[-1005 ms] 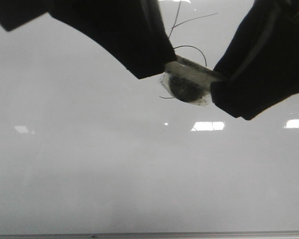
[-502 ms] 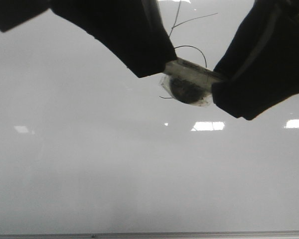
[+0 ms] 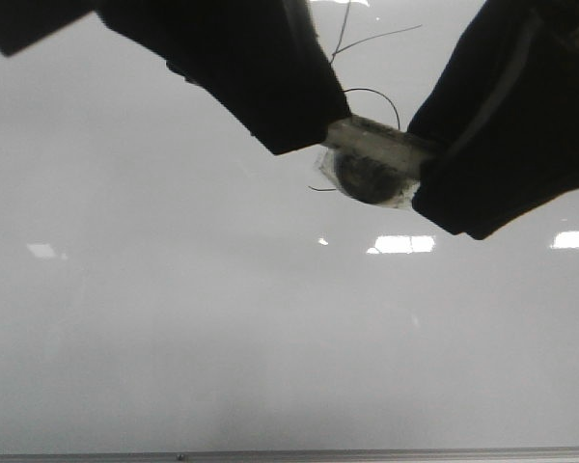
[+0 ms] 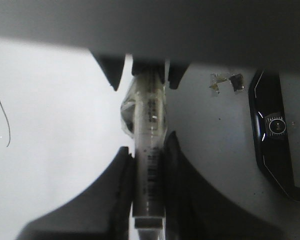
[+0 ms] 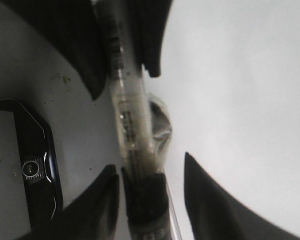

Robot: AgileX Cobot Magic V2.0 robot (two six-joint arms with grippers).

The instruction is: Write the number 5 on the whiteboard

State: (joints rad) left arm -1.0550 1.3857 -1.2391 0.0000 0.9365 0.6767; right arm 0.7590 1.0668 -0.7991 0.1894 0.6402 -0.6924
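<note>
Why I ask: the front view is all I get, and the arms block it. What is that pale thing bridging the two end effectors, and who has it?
Observer: The left wrist view shows a clear-barrelled marker with print along it. The left end effector has both fingers pressed against the barrel.
Operator: And the right one?
Observer: In the right wrist view, the right end effector straddles the marker's dark end, with a bright gap beside one finger, so it isn't clamped.
Operator: Anything nearby?
Observer: A flat black device with a round centre lies beside the arms.
</note>
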